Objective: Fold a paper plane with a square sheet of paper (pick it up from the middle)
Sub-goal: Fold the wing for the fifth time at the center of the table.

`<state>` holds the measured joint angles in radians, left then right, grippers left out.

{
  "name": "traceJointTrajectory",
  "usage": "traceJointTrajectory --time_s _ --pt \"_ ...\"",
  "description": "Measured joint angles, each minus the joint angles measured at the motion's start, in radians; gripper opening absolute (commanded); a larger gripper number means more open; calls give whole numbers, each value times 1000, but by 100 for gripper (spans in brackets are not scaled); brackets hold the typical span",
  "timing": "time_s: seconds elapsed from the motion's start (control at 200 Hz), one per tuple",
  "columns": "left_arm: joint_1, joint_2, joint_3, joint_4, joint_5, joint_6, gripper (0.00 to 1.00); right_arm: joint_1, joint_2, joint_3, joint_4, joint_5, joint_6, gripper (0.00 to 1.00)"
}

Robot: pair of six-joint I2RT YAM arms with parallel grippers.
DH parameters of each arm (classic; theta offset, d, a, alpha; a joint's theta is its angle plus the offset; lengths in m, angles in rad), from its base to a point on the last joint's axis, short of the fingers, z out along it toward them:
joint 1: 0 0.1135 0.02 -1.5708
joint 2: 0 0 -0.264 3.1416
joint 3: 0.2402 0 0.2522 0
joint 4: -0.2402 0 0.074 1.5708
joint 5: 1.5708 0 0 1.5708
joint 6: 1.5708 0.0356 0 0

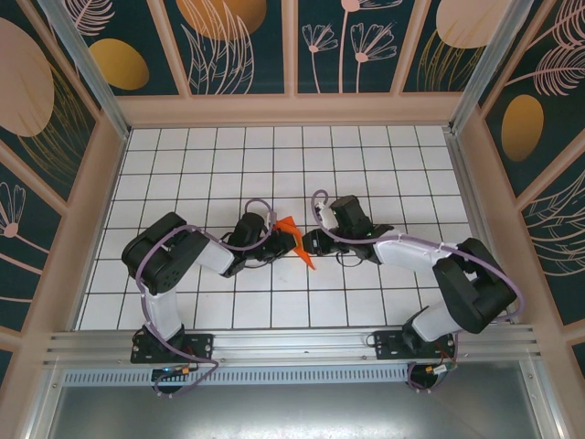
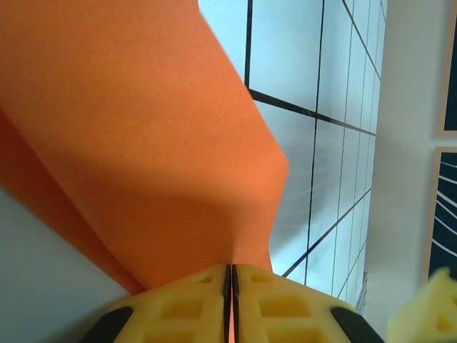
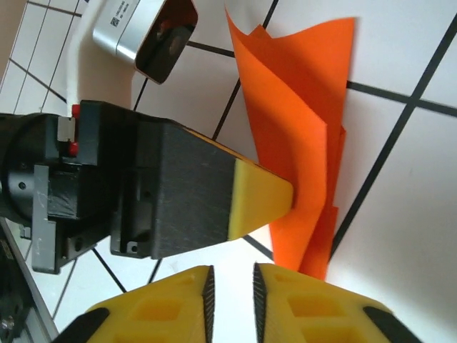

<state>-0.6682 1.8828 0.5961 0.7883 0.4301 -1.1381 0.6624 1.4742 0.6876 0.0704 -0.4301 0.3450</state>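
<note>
The orange-red paper [image 1: 297,240] is folded into a narrow, pointed shape and stands tilted above the tiled table [image 1: 274,165] at the centre. My left gripper [image 1: 280,240] is shut on the paper's left edge. In the left wrist view the sheet [image 2: 143,143] rises straight out of the closed yellow pads [image 2: 186,307], with my left gripper [image 2: 231,269] pinching it. My right gripper [image 1: 311,243] sits just right of the paper. In the right wrist view my right gripper [image 3: 232,275] is open a little with nothing between its jaws, beside the layered paper [image 3: 307,107] and the left gripper's fingertip [image 3: 260,196].
The white grid table is boxed in by beige-framed dark teal walls [image 1: 101,183] on three sides, with a metal rail [image 1: 292,343] along the near edge. Both arms bend inward toward the centre.
</note>
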Motion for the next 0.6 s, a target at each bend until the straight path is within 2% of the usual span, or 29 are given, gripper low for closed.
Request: traceJointTrajectory --time_s 0.165,0.6 --pt "0 -1 3 -8 0 0 13 35 85 22 -9 15 37 6" --pt "-1 -4 10 -30 -11 0 13 55 197 73 -53 72 55 4"
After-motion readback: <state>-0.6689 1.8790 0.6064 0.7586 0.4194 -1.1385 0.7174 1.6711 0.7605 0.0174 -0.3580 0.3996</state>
